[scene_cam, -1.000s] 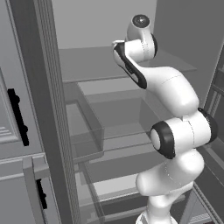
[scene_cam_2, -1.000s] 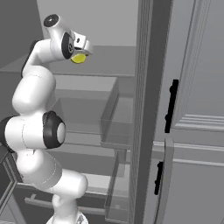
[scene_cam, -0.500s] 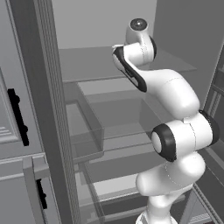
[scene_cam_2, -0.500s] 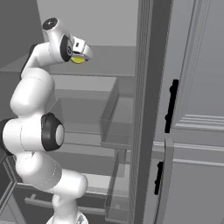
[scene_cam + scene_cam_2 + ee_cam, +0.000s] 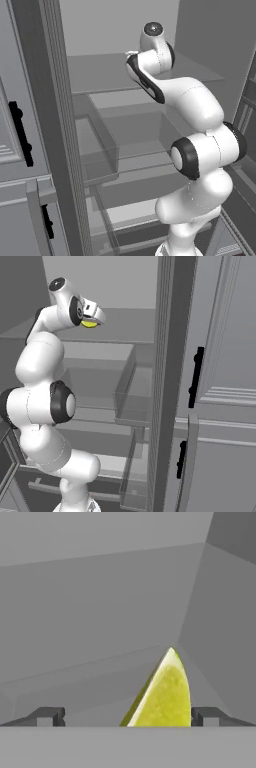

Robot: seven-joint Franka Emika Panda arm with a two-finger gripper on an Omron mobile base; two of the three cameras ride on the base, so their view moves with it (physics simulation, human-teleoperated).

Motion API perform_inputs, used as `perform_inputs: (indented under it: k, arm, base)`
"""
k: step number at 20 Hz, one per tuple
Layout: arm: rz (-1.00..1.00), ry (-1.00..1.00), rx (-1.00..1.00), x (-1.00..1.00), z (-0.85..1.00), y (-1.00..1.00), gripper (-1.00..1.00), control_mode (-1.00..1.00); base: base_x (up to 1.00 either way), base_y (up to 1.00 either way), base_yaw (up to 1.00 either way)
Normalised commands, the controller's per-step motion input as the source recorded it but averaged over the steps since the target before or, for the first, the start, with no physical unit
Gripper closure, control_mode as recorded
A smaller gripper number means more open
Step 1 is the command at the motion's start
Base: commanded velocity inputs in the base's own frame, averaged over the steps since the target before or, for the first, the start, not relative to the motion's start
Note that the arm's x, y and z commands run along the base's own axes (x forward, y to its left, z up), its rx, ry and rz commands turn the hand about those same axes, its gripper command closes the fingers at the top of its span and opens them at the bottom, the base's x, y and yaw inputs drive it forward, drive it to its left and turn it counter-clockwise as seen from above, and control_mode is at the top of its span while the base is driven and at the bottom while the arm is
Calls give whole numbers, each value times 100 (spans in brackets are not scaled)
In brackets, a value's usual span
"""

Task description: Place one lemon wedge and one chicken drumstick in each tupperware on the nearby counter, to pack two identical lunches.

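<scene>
A yellow-green lemon wedge (image 5: 162,694) lies on the upper shelf (image 5: 100,72) of the open fridge. In the hand view it stands between my two dark fingertips (image 5: 47,716), nearer the right one. My gripper (image 5: 127,717) is open and touches nothing. From the right base view the gripper (image 5: 94,317) hangs just over the lemon wedge (image 5: 89,324) at the shelf's left. The tupperware, the counter and the chicken drumstick are out of view.
Below the upper shelf sit a clear drawer (image 5: 131,387) and more glass shelves (image 5: 135,170). The fridge's side wall (image 5: 55,125) stands at the left. Grey panelled doors with black handles (image 5: 196,378) flank the opening.
The arm's top joint has shifted slightly left and down. The lemon wedge has stayed in place and the jaws have stayed open.
</scene>
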Motion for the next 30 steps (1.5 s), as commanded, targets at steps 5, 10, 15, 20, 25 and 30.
perform_inputs:
  k: [5, 10, 15, 20, 25, 30]
  arm:
    - [-3, 0, 0, -19, -15, -5, -100, -100]
    - [-1, 0, 0, -4, -3, -2, -100, -100]
    - [0, 0, 0, 0, 0, 0, -100, -100]
    - [0, 0, 0, 0, 0, 0, 100, -100]
    - [0, 0, 0, 0, 0, 0, 100, -100]
    - [0, 0, 0, -16, 0, 0, 100, -100]
  base:
    - [0, 0, 0]
    - [0, 0, 0]
    - [0, 0, 0]
    - [0, 0, 0]
    - [0, 0, 0]
    - [0, 0, 0]
